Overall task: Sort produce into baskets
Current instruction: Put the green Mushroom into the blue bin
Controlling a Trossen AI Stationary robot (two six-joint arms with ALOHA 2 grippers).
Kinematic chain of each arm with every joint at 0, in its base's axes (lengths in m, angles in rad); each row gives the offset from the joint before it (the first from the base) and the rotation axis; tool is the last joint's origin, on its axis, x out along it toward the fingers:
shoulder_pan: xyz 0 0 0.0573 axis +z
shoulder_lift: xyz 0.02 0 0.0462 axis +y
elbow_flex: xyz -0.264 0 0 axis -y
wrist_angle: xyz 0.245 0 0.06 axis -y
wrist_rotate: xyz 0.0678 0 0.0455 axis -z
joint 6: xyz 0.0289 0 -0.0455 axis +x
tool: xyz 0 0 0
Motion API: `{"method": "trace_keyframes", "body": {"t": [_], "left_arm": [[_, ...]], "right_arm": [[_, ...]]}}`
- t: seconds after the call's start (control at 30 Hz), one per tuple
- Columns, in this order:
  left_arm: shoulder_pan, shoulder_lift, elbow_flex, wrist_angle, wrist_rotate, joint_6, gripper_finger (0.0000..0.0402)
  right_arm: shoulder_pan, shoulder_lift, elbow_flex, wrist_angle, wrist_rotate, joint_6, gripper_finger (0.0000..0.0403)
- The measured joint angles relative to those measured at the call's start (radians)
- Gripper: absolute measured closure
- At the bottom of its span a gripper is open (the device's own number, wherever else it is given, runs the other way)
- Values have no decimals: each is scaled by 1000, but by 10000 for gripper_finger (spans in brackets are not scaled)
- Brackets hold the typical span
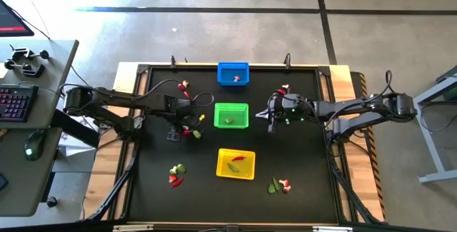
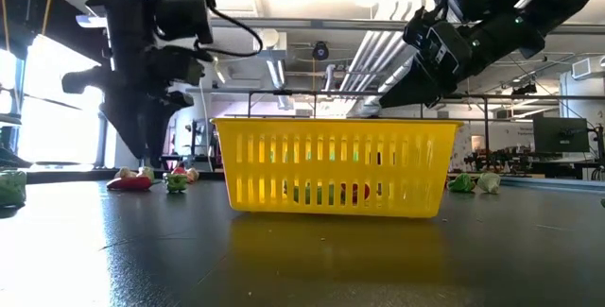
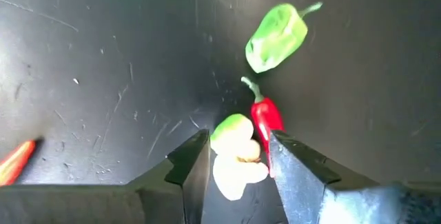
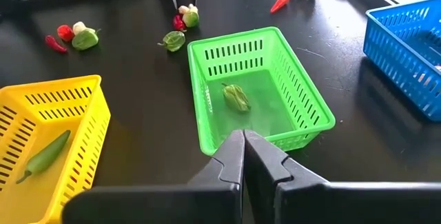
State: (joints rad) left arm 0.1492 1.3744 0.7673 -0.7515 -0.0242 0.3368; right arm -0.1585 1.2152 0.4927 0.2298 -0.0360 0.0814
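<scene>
My left gripper is low over the black surface, left of the green basket. Its fingers stand parted around a small pale mushroom-like piece with a green cap; a gap shows on the one side, and on the other side a slim red chilli lies against the finger. I cannot tell whether the fingers touch the mushroom piece. Just beyond them lies a small green pepper, apart from the chilli tip.

My right gripper hovers just right of the green basket, fingers clenched together, holding nothing. In the right wrist view its tips sit above the basket's near wall.

Baskets stand in a line down the middle of the surface: blue basket at the far edge, green in the middle, yellow basket nearest the front.
- Blue: one small red-and-white piece inside.
- Green: one small green pepper on the floor.
- Yellow: a long green piece and a red piece.

Loose produce on the surface:
- cluster front left, red and green;
- cluster front right, green and red-white;
- small pieces near the blue basket's left and by my right arm.
</scene>
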Motion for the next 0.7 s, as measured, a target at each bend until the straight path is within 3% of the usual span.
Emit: {"method": "trace_keyframes", "body": {"t": [0.37,0.7], "left_arm": [[10,121,-1,18,-19,58,266],[13,126,12,24,-29,128,355]], "right_arm": [[0,0,0,0,0,0,403],[0,0,0,0,0,-3,403]]}}
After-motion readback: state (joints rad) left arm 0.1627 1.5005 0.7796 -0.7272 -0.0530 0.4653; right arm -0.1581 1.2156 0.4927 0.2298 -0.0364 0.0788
